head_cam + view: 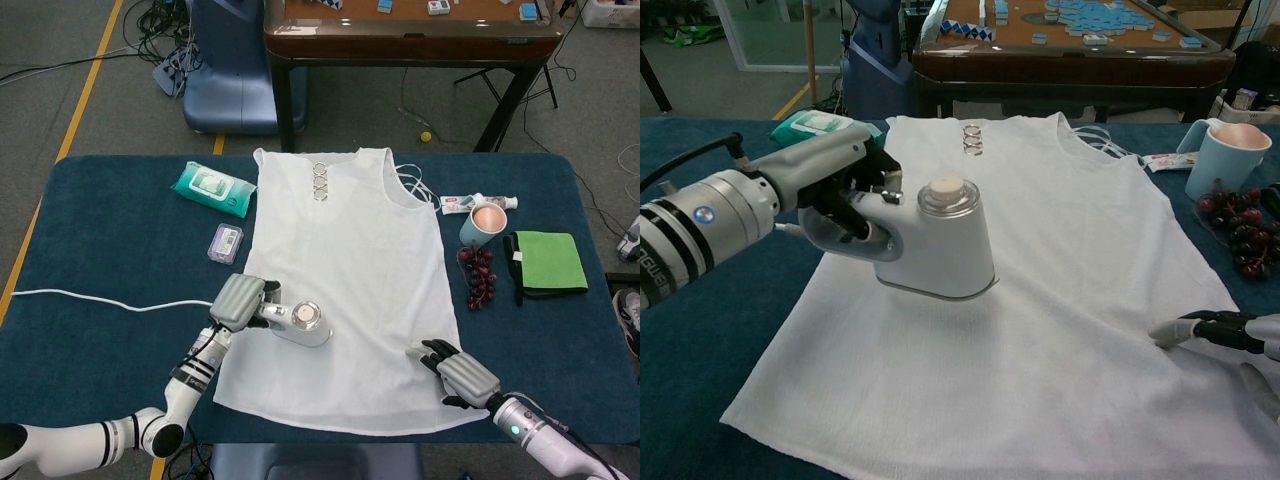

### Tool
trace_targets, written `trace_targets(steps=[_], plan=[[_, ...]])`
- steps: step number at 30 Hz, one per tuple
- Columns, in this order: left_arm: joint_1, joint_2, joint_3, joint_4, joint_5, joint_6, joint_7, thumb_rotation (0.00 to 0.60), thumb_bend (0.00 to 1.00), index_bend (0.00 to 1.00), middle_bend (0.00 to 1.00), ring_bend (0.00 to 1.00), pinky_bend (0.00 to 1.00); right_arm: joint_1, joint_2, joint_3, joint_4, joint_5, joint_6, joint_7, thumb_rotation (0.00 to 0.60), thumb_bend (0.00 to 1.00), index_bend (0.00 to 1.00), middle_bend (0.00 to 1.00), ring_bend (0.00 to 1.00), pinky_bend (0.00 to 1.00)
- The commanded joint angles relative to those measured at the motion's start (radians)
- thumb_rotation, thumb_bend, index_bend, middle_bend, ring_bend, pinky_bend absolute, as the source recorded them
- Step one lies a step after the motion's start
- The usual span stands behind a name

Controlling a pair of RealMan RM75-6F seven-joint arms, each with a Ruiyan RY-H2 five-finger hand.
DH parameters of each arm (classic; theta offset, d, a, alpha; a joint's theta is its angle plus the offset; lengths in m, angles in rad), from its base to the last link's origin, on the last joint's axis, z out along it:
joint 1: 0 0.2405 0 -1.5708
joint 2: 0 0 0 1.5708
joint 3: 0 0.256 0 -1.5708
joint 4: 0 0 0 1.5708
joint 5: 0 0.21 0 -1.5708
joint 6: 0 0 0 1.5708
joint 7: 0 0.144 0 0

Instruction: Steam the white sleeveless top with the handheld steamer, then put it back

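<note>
The white sleeveless top [345,270] [1040,300] lies flat on the blue table, neckline away from me. My left hand [240,300] [835,185] grips the handle of the white handheld steamer [303,323] [940,245], whose plate faces down over the lower left part of the top. Its white cord [100,298] trails left across the table. My right hand [458,372] [1215,330] rests fingers-down on the top's lower right hem, holding nothing.
Right of the top are a cup [484,222], a bunch of dark grapes [480,275], a green cloth [548,262] and a small tube [465,203]. A wipes pack [212,188] and a small packet [226,243] lie to the left. A wooden table [410,35] stands behind.
</note>
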Motion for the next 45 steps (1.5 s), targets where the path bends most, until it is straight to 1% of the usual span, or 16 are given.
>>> trace_targets(steps=[1,5,8,12,14,21,28,35,45], plan=[[-0.008,-0.025,0.025,0.012,0.037,0.007,0.015,0.600,0.25,0.74,0.73,0.64,0.73,0.000,-0.001,-0.001,0.001,0.002,0.002,-0.001,0.600,0.90,0.00,0.14,0.00,0.02],[-0.022,-0.059,0.049,0.046,0.067,-0.005,0.025,0.600,0.25,0.74,0.73,0.64,0.73,0.002,0.001,-0.003,-0.002,0.003,0.006,-0.008,0.600,0.90,0.00,0.14,0.00,0.02],[-0.032,-0.090,0.061,0.092,0.091,-0.009,0.029,0.600,0.25,0.74,0.73,0.64,0.73,0.002,0.003,-0.005,-0.007,0.005,0.010,-0.012,0.600,0.90,0.00,0.14,0.00,0.02],[-0.041,-0.125,0.073,0.160,0.123,-0.007,0.018,0.600,0.25,0.74,0.73,0.64,0.73,0.002,0.005,-0.008,-0.015,0.006,0.013,-0.017,0.600,0.90,0.00,0.14,0.00,0.02],[-0.044,-0.147,0.079,0.211,0.144,0.000,0.001,0.600,0.25,0.75,0.73,0.64,0.73,0.002,0.007,-0.009,-0.017,0.008,0.014,-0.019,0.600,0.90,0.00,0.14,0.00,0.02],[-0.049,-0.185,0.092,0.340,0.189,0.013,-0.042,0.600,0.25,0.75,0.73,0.64,0.73,0.003,0.008,-0.011,-0.021,0.014,0.015,-0.023,0.600,0.90,0.00,0.14,0.00,0.02],[-0.057,-0.202,0.090,0.452,0.217,0.023,-0.073,0.600,0.25,0.75,0.73,0.64,0.73,0.007,0.006,-0.013,-0.021,0.018,0.009,-0.027,0.600,0.90,0.00,0.14,0.00,0.02],[-0.070,-0.218,0.084,0.573,0.237,0.035,-0.075,0.600,0.25,0.75,0.73,0.63,0.73,0.007,0.007,-0.015,-0.024,0.021,0.009,-0.030,0.600,0.90,0.00,0.14,0.00,0.02],[-0.091,-0.233,0.059,0.703,0.212,-0.006,-0.104,0.600,0.25,0.75,0.73,0.63,0.73,0.006,0.013,-0.016,-0.031,0.026,0.014,-0.034,0.600,0.90,0.00,0.14,0.00,0.02]])
